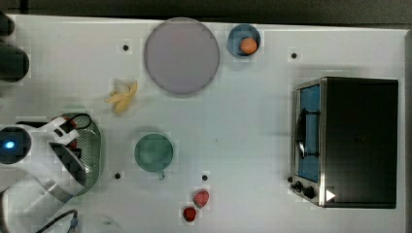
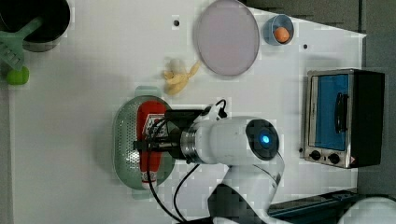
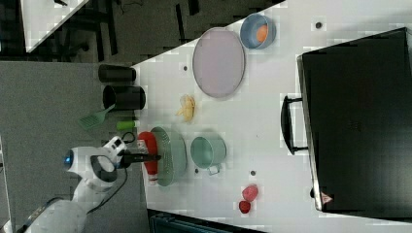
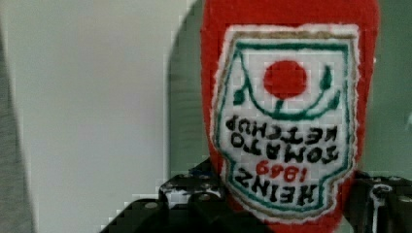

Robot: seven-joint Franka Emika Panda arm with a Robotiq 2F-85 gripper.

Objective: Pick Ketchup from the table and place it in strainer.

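A: Over the strainer point(image 2: 122, 140), the end effector point(image 2: 149, 144) straddles the ketchup point(image 2: 149, 116), which is still above the basket. Can't tell if it's gripping or loose.

B: Makes sense, low carry so it drops in flat. White surface point(image 2: 93, 70), toaster oven point(image 2: 343, 116) and green cup point(image 1: 153, 152) sit well apart.

The Ketchup point(image 4: 289, 121) bottle is fuzzy red felt-like cloth with a stitched label. The strainer point(image 2: 123, 140) looks like matt perforated plastic. The toaster oven point(image 1: 347, 141) has shiny metal trim.
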